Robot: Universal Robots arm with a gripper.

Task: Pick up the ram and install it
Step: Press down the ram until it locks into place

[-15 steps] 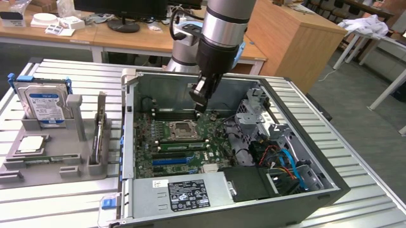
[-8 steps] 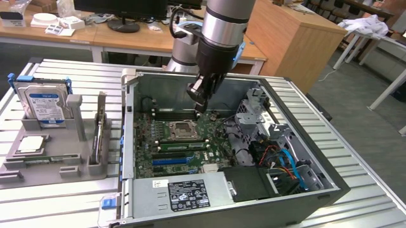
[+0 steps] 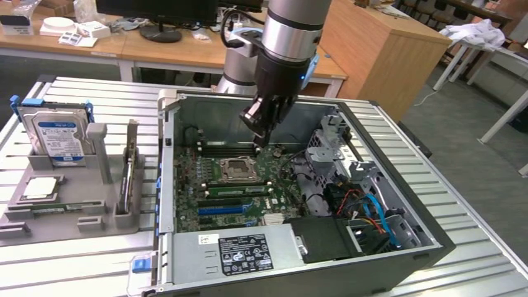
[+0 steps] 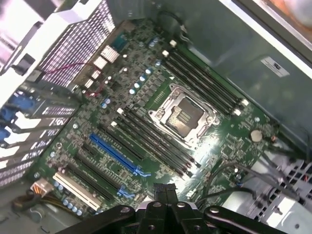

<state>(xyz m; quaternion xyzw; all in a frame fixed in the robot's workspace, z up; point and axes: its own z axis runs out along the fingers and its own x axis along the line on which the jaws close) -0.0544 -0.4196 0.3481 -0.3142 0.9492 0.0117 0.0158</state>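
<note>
My gripper (image 3: 261, 140) hangs inside the open computer case (image 3: 412, 247), high above the board around the processor socket (image 3: 239, 167). Its fingers (image 4: 157, 191) are shut together with nothing visible between them. In the wrist view the socket (image 4: 183, 117) lies between two banks of long black slots (image 4: 204, 80). A thin green ram (image 3: 128, 176) stands on edge in the grey holder (image 3: 74, 198), to the exterior view's left of the case. A green strip (image 3: 237, 190) that looks like a seated stick lies in the slots in front of the socket.
A silver blue-labelled hard drive (image 3: 58, 133) stands upright in the holder, and a square silver chip (image 3: 39, 187) lies below it. Cables and a drive cage (image 3: 347, 161) crowd the case on the exterior view's right. The power supply (image 3: 239, 250) fills the front.
</note>
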